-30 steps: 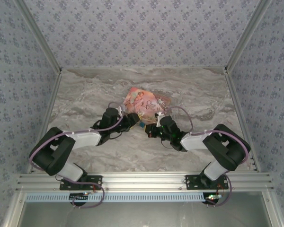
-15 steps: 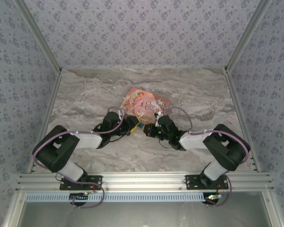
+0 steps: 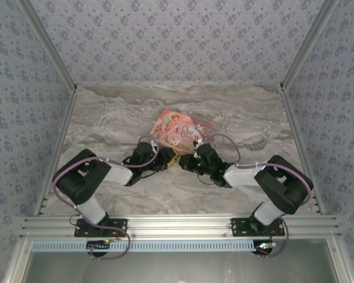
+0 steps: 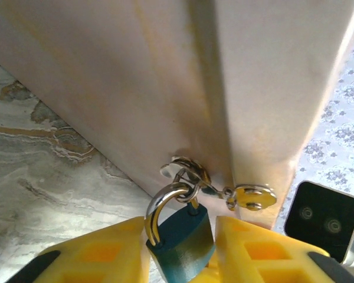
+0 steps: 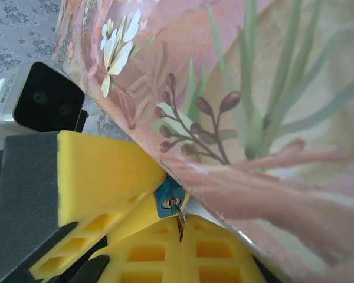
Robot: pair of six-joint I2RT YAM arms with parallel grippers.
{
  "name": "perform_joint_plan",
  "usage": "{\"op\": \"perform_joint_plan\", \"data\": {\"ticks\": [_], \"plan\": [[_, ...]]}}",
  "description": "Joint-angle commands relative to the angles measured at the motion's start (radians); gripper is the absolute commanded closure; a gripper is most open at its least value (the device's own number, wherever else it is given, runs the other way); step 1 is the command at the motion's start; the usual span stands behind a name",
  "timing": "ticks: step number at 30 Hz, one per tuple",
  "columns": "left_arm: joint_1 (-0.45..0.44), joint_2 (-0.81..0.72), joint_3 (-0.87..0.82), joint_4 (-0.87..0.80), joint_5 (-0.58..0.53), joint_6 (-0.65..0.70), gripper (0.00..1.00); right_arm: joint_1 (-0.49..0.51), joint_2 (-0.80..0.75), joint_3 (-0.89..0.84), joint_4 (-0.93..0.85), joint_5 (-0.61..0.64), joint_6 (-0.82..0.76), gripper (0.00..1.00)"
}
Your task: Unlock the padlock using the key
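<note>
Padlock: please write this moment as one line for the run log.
left pincer: shut on padlock | shackle: through box clasp | right pincer: shut on key | key tip: at keyhole

I'm looking at the table (image 3: 106,118), a marbled slab of grey and beige with darker veins running across it. One thing lies straight on it: the box (image 3: 178,125), pink and illustrated. It sits just toward 12 o'clock of the table's middle and is turned askew to the edges. On my left wrist feed the box's plain side (washed out pale by the light) rises from the veined top, with bare marble toward 8 o'clock. The right wrist feed shows its painted leaves, berries and white flowers.
</note>
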Motion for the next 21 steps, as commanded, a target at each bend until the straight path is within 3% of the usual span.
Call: {"op": "perform_joint_plan", "data": {"ticks": [1,7,13,18,21], "plan": [[-0.008,0.007,-0.002,0.045,-0.025,-0.005,0.71,0.009,-0.03,0.023,0.009,0.01,0.032,0.96],[-0.008,0.001,-0.005,0.039,-0.034,0.0,0.82,0.009,-0.041,0.021,0.015,0.015,0.042,0.93],[-0.008,-0.031,0.002,-0.004,-0.044,0.025,0.96,0.003,-0.064,0.0,0.014,0.023,0.021,0.78],[-0.009,-0.07,0.013,-0.047,-0.05,0.04,1.0,-0.005,-0.123,-0.021,-0.07,0.044,-0.06,0.64],[-0.009,-0.093,0.014,-0.059,-0.057,0.027,1.0,-0.008,-0.189,-0.031,-0.174,0.082,-0.158,0.62]]}}
